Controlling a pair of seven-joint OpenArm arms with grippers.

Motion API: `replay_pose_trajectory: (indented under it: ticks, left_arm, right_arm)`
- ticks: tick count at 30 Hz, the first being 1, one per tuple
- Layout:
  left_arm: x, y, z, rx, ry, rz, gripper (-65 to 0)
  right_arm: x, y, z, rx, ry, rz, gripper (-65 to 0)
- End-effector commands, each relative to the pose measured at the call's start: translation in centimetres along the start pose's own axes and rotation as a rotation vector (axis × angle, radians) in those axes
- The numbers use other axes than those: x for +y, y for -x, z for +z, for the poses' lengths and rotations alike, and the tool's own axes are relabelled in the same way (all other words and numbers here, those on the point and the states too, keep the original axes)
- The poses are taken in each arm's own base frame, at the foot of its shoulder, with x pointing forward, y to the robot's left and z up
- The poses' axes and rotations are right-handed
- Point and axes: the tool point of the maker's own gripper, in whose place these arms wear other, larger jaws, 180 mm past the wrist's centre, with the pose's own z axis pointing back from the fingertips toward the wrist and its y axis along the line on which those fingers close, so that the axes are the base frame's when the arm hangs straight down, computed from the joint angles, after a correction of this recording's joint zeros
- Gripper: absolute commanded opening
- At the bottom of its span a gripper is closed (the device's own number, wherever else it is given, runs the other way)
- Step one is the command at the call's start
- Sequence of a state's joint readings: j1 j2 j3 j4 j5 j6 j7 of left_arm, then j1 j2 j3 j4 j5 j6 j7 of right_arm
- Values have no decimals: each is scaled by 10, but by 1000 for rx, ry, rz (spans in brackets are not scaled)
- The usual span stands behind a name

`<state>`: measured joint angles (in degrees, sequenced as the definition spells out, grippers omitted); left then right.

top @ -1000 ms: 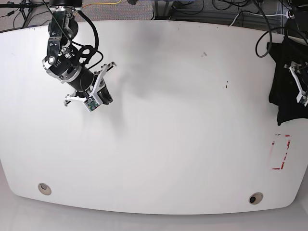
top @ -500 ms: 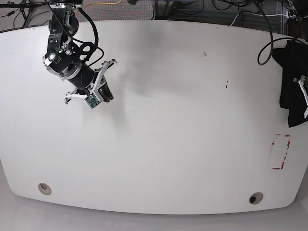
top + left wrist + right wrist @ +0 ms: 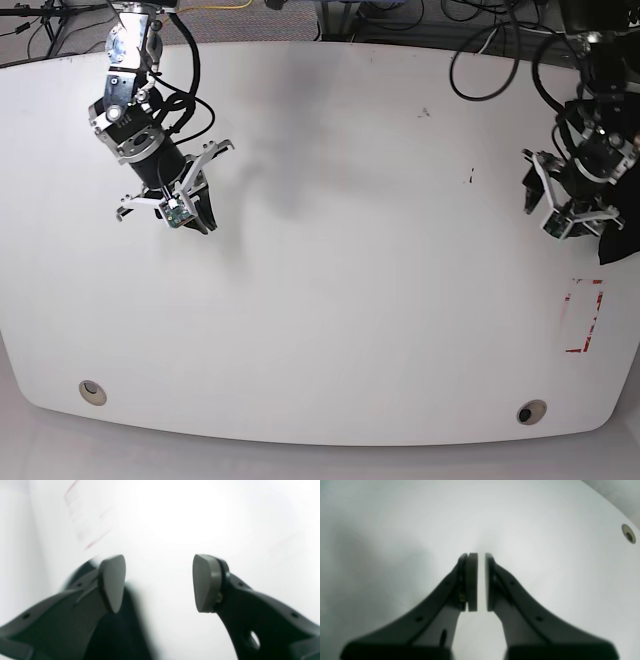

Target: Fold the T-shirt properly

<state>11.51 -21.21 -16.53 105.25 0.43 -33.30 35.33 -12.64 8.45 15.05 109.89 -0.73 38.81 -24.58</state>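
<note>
Of the T-shirt I see only a small piece of black cloth [image 3: 616, 245] at the table's right edge, partly behind the arm; no print shows. My left gripper [image 3: 578, 205] hovers over the white table just left of that cloth. In the left wrist view it [image 3: 159, 583] is open and empty, with a blurred dark shape [image 3: 120, 635] below its left finger; I cannot tell if that is cloth or shadow. My right gripper [image 3: 200, 218] is over the far left of the table. In the right wrist view it [image 3: 481, 582] is empty, its pads nearly touching.
A red tape rectangle [image 3: 585, 315] is marked on the table [image 3: 350, 300] near the right edge, and shows blurred in the left wrist view [image 3: 80, 530]. Two round grommets sit near the front edge [image 3: 92, 391] [image 3: 531, 411]. Cables lie beyond the far edge.
My left arm has swung in from the right edge over the table, and much less black cloth shows than before. My right arm has turned and shifted slightly toward the left.
</note>
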Motion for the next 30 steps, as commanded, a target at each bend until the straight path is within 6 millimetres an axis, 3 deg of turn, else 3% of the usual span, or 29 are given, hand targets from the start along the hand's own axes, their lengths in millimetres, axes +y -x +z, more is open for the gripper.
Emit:
replay_pose_trajectory:
  ticks: [1, 6, 14, 17, 19, 23, 30]
  left_arm:
    - [3, -23, 10, -102, -64, 25, -265]
    - [-46, -31, 19, -199, -39, 168, -265]
    - [-129, -5, 49, -168, 67, 339, -265]
    - [-164, 13, 64, -113, 120, 405, -265]
    - [-197, 31, 82, -45, 175, 460, -267]
    - [-242, 53, 113, 56, 271, 504, -267]
    - [-298, 86, 168, 220, 406, 550, -268]
  right_arm:
    - [-10, 3, 6, -30, 37, -12, -606]
    - [-11, 25, 23, -31, 68, -70, -606]
    - [12, 68, 58, 68, 57, -118, -606]
    - [21, 84, 76, 104, 54, -170, -607]
    - [29, 98, 96, 130, 50, -242, -607]
    - [48, 113, 122, 175, 19, -315, -607]
    - [84, 135, 169, 299, -31, -368, -607]
